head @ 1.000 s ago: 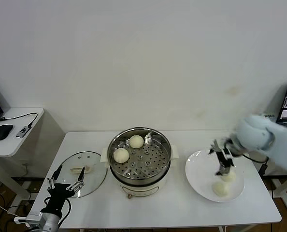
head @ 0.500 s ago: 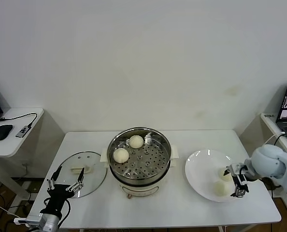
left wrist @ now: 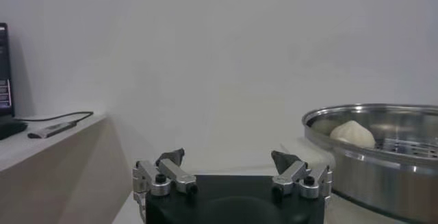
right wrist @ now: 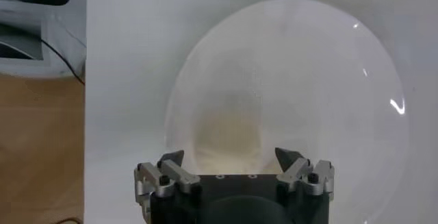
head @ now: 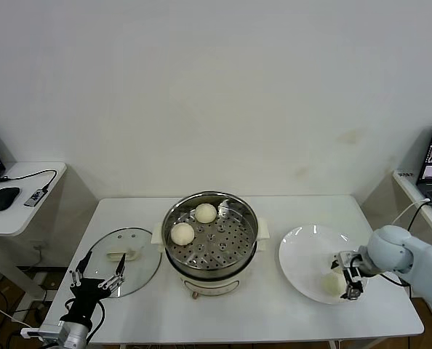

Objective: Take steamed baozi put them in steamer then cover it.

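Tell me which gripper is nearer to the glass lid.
Left. The left gripper hovers open at the near edge of the glass lid, at the table's left front. The right gripper is open over the white plate, to the right of the steamer.

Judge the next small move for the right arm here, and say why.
Probably close the right gripper on the baozi on the white plate: its open fingers flank that bun, two buns sit in the steamer, and the left gripper waits by the cover.
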